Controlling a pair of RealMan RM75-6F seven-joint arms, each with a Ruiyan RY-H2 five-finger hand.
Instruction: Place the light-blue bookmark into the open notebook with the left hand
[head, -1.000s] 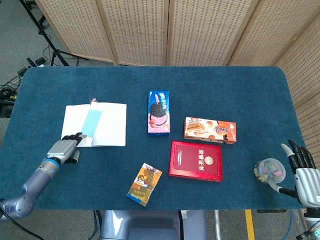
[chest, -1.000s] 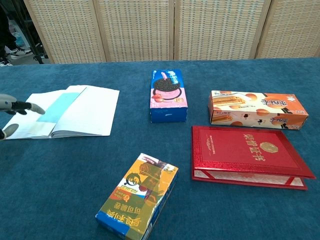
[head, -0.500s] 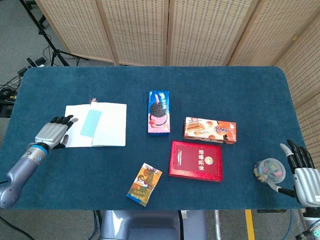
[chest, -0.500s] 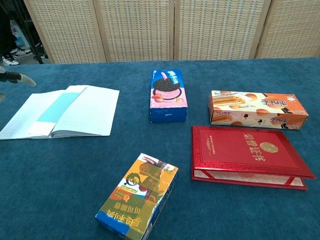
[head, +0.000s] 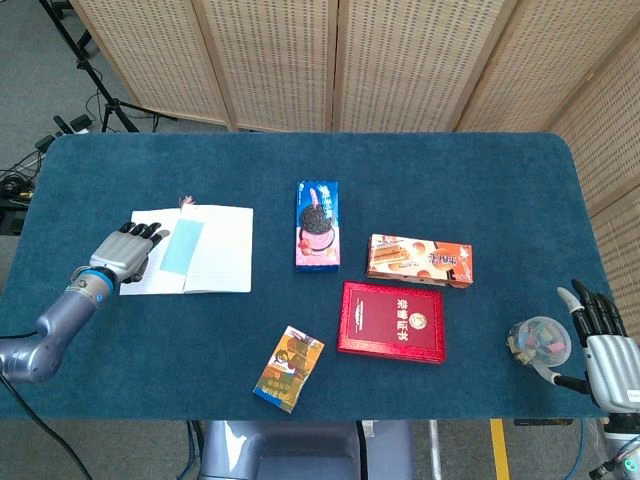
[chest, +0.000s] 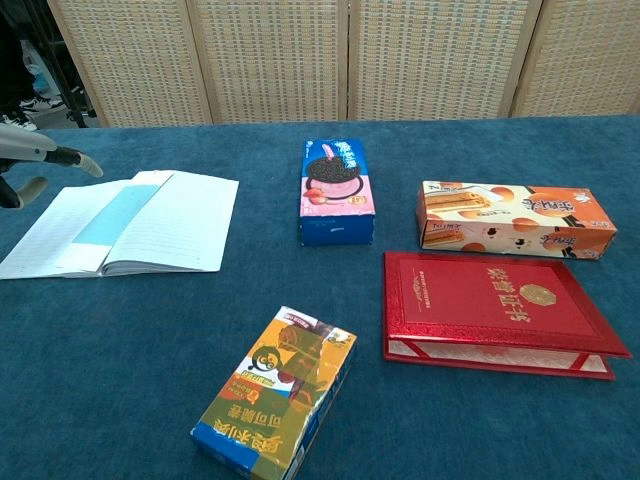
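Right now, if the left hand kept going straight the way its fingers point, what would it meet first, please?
Probably the bookmark lying in the open notebook: the left hand is over the left page, fingers pointing towards it. Its height above the page is unclear.

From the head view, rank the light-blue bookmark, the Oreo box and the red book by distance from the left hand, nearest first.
1. Light-blue bookmark, lying in the open notebook beside the left hand.
2. Oreo box, table centre.
3. Red book, right of centre, near edge.

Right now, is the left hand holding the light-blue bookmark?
No, the light-blue paper bookmark lies flat on the open white notebook, and the left hand beside it holds nothing.
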